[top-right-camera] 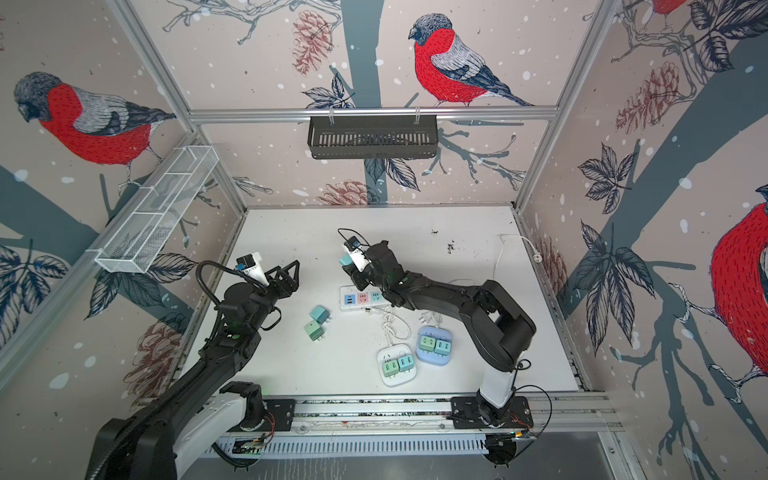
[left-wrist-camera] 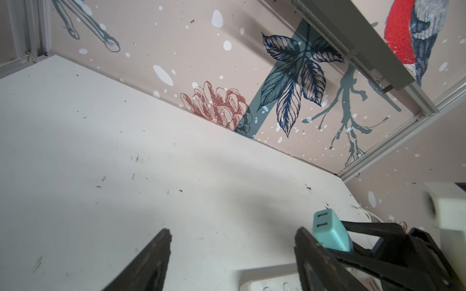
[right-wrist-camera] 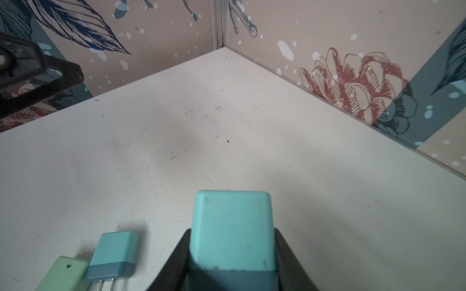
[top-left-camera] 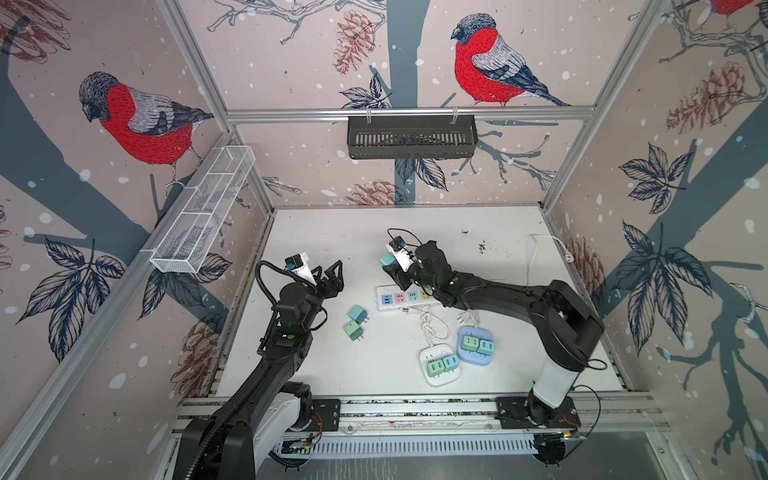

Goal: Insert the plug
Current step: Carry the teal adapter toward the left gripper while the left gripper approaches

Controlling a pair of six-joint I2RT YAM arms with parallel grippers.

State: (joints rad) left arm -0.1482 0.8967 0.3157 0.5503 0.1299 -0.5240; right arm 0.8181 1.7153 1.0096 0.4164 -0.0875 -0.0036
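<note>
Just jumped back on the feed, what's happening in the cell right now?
The right tool is clamped on a teal plug, held off the table near the left end of the long power strip, not yet inserted. The left tool hangs open and empty. Two loose plugs lie between the arms. Two square socket blocks each already carry two plugs.
</note>
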